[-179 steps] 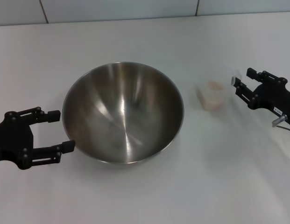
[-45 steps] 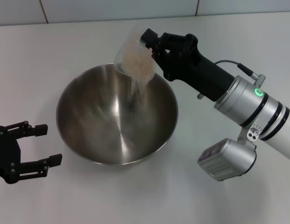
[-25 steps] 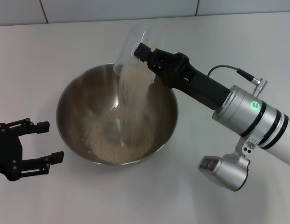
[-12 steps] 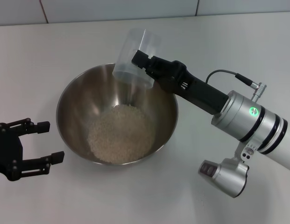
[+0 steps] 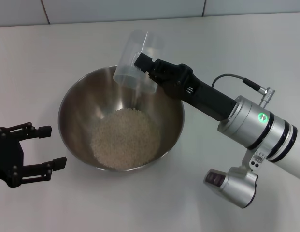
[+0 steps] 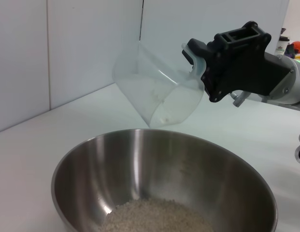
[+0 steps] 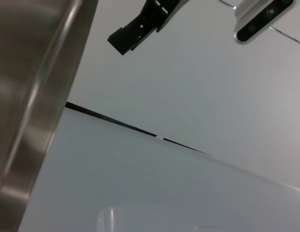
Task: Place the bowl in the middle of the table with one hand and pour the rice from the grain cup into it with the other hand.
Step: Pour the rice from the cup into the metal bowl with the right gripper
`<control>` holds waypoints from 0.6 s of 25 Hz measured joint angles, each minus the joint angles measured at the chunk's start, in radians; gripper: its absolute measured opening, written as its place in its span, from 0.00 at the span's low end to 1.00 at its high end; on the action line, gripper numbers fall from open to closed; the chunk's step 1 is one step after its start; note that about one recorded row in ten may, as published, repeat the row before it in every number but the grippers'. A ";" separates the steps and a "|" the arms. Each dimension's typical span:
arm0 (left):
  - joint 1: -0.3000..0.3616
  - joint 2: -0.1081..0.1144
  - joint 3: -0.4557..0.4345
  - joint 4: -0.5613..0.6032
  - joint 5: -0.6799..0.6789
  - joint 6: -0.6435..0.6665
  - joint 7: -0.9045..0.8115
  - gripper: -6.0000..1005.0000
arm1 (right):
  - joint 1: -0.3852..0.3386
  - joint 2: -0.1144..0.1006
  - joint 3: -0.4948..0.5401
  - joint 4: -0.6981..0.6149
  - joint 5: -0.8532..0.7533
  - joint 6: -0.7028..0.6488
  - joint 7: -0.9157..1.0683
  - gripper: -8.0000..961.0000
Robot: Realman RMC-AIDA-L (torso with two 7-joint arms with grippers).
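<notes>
Over the bowl (image 5: 121, 121): our right claw (image 5: 142, 63) pinches the tipped cup (image 5: 135, 60) — emptied.
Rice (image 5: 125, 137): heaped inside bowl.
Left claw (image 5: 46, 147): spread — beside bowl, over tabletop (image 5: 140, 203).

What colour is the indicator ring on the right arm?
Green; the indicator ring on the right arm shows best in the head view.

Lab-like test bench: bare white table (image 5: 227, 43), panelled wall (image 6: 67, 53)
</notes>
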 joint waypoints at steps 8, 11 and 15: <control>-0.001 0.000 0.000 0.004 0.002 0.002 0.000 0.81 | -0.021 0.000 0.031 0.047 -0.005 0.001 0.179 0.03; -0.001 0.000 0.000 0.004 0.002 0.002 0.000 0.81 | -0.043 0.000 0.117 0.090 0.001 0.015 0.326 0.03; -0.004 0.000 0.000 0.005 0.002 0.000 0.000 0.81 | -0.096 0.003 0.263 0.171 0.005 0.029 0.475 0.03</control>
